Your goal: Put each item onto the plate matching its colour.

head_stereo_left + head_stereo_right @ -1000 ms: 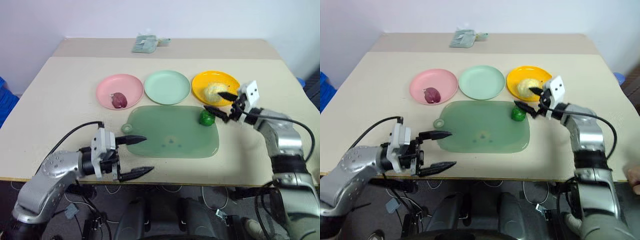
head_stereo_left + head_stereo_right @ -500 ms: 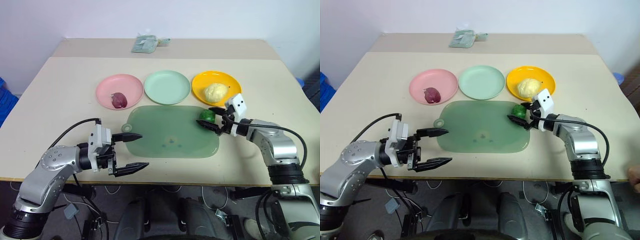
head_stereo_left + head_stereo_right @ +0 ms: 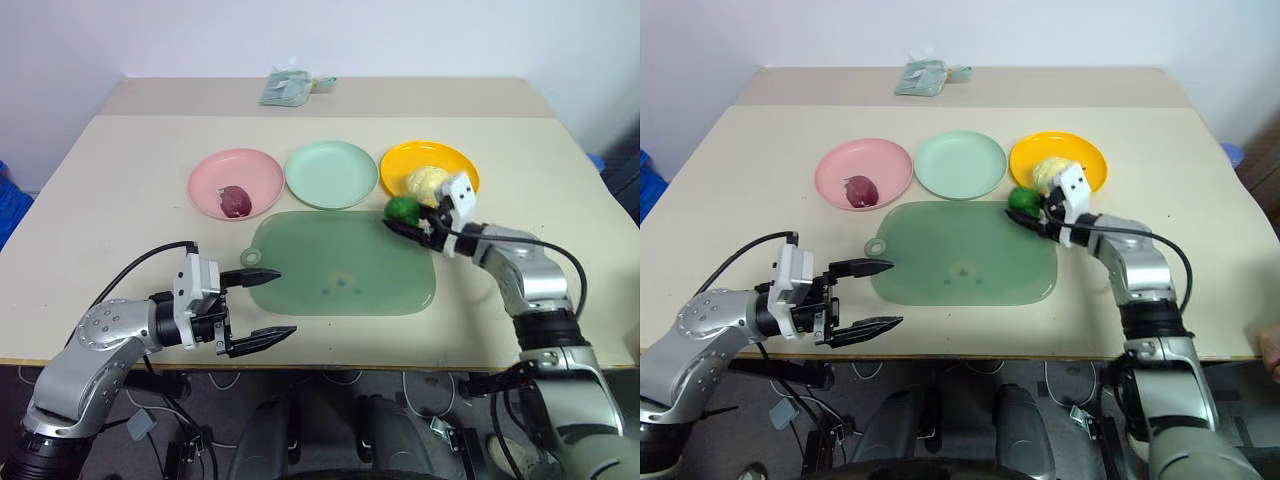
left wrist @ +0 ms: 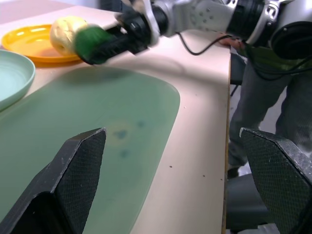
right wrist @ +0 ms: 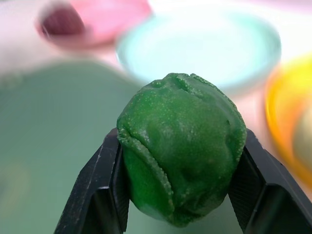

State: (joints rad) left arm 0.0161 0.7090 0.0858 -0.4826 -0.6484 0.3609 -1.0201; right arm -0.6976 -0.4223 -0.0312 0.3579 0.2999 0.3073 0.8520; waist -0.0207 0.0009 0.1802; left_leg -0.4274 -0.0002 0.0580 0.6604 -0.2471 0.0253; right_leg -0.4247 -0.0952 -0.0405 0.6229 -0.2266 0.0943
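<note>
Now that your right gripper (image 3: 408, 222) has clamped its black fingers on the small bright green lump (image 3: 402, 209) and lifted it off the translucent green mat (image 3: 340, 265), only the empty pale mint plate (image 3: 331, 174) remains; your left gripper (image 3: 262, 306) idles wide open, empty.

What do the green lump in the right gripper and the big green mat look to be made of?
Green lump: probably soft modelling dough; matte, grainy, with creases and folds, pinched between the right gripper fingers. Green mat: likely translucent plastic or silicone; smooth, flat, slightly glossy.
</note>
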